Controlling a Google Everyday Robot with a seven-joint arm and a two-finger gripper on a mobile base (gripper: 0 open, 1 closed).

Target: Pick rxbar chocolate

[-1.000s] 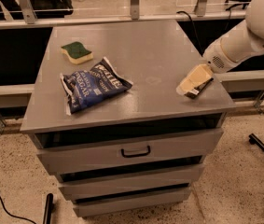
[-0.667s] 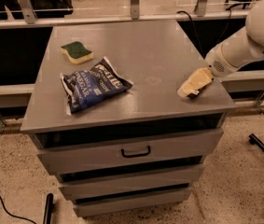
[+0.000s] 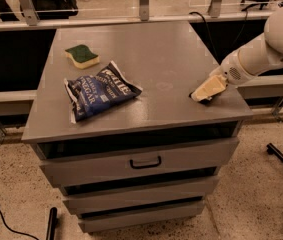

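My gripper [image 3: 205,90], cream-coloured on a white arm, is low over the right front part of the grey cabinet top [image 3: 156,59]. A small dark sliver [image 3: 204,101] shows right under its tip on the table. It may be the rxbar chocolate, but the gripper hides most of it. I see no text on it. I cannot tell whether the gripper touches it.
A crinkled blue chip bag [image 3: 101,90] lies at the left front of the top. A green-and-yellow sponge [image 3: 82,55] lies at the back left. The cabinet has drawers [image 3: 145,161] below. The right table edge is close to the gripper.
The gripper has sunk slightly toward the table top and shifted a little. The chip bag and sponge have not moved.
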